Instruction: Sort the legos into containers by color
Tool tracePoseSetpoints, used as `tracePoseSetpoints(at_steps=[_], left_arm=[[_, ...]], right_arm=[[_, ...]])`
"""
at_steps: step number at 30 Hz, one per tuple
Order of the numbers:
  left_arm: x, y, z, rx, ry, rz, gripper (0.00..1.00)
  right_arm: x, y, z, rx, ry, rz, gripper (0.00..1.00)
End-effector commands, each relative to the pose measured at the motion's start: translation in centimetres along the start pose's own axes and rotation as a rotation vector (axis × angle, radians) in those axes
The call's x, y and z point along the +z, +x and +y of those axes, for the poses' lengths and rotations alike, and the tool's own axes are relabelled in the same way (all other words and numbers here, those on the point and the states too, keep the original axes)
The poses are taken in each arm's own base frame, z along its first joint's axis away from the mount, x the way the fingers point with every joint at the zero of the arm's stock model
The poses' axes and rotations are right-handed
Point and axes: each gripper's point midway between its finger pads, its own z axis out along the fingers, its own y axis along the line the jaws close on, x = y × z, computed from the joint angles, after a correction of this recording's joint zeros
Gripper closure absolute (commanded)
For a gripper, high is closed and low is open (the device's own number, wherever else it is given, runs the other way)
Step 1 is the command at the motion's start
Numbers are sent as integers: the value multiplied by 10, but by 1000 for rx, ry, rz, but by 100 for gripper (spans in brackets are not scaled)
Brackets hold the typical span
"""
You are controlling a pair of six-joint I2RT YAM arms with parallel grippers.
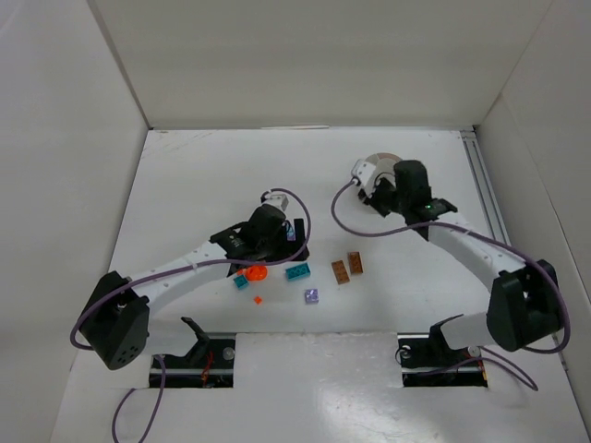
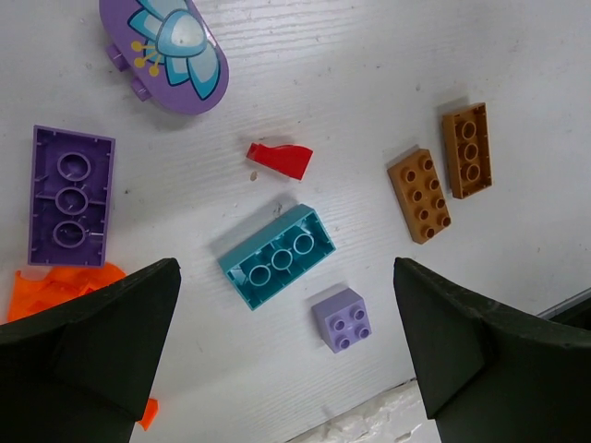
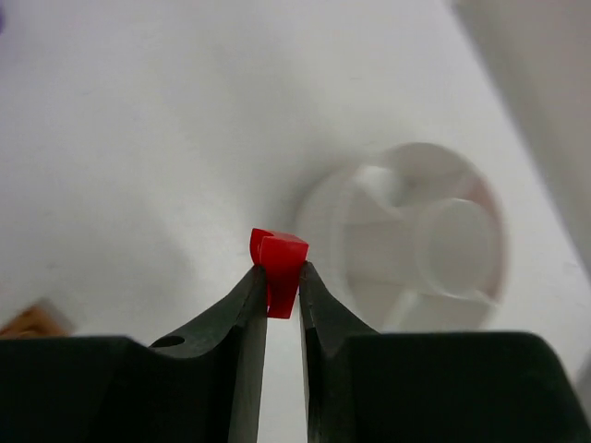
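My right gripper (image 3: 282, 277) is shut on a small red brick (image 3: 279, 263) and holds it just left of the round white dish (image 3: 369, 185). In the top view this gripper (image 1: 369, 180) partly covers the dish (image 1: 386, 157). My left gripper (image 2: 286, 351) is open and empty above a teal brick (image 2: 277, 256) and a lilac square brick (image 2: 342, 319). Around them lie a red bit (image 2: 280, 159), two brown bricks (image 2: 419, 195), a purple plate (image 2: 71, 196), a purple oval piece with a flower (image 2: 166, 51) and an orange piece (image 2: 60, 288).
In the top view the bricks cluster at mid-table: brown pair (image 1: 347, 268), teal (image 1: 297, 270), lilac (image 1: 312, 296), a small teal bit (image 1: 241, 281), a tiny orange bit (image 1: 258, 299). White walls enclose the table. A metal rail (image 1: 485, 185) runs along the right.
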Motion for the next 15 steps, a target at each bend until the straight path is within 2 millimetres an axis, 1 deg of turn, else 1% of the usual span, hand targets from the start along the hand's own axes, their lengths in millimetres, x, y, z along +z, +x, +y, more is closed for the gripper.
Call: tracePoseSetpoints(at_steps=[1, 2, 3, 4, 5, 6, 8, 9, 10, 11, 12, 13, 14, 15], left_arm=[[-4, -18, -17, 30, 38, -34, 0], [-1, -19, -17, 30, 32, -27, 0], [5, -13, -15, 32, 26, -1, 0], [5, -19, -20, 31, 32, -9, 0], [9, -16, -18, 32, 23, 2, 0], [14, -16, -19, 32, 15, 12, 0], [18, -19, -22, 33, 13, 15, 0], [21, -17, -20, 33, 6, 24, 0], [26, -16, -21, 44, 7, 38, 0], [27, -16, -24, 44, 13, 45, 0], [29, -19, -26, 44, 14, 44, 0], [36, -14, -22, 45, -2, 64, 0], [37, -14, -23, 46, -6, 71, 0], [39, -17, -25, 46, -5, 68, 0]], right_arm=[[-38, -35, -71, 8, 174, -96, 89], [-44, -42, -91, 9, 213, -108, 89], [-47, -39, -103, 21, 238, -93, 89], [-48, -35, -112, 33, 249, -79, 89], [-49, -34, -133, 45, 281, -72, 89], [-47, -29, -141, 56, 295, -53, 89], [-43, -25, -157, 67, 310, -43, 89], [-36, -22, -171, 66, 319, -33, 89], [-32, -21, -176, 68, 327, -24, 89], [-29, -16, -182, 78, 326, -9, 89], [-24, -11, -195, 86, 345, 6, 89], [-19, -10, -198, 88, 343, 8, 89], [-18, -5, -206, 95, 358, 21, 89], [-13, -2, -207, 100, 348, 32, 89]])
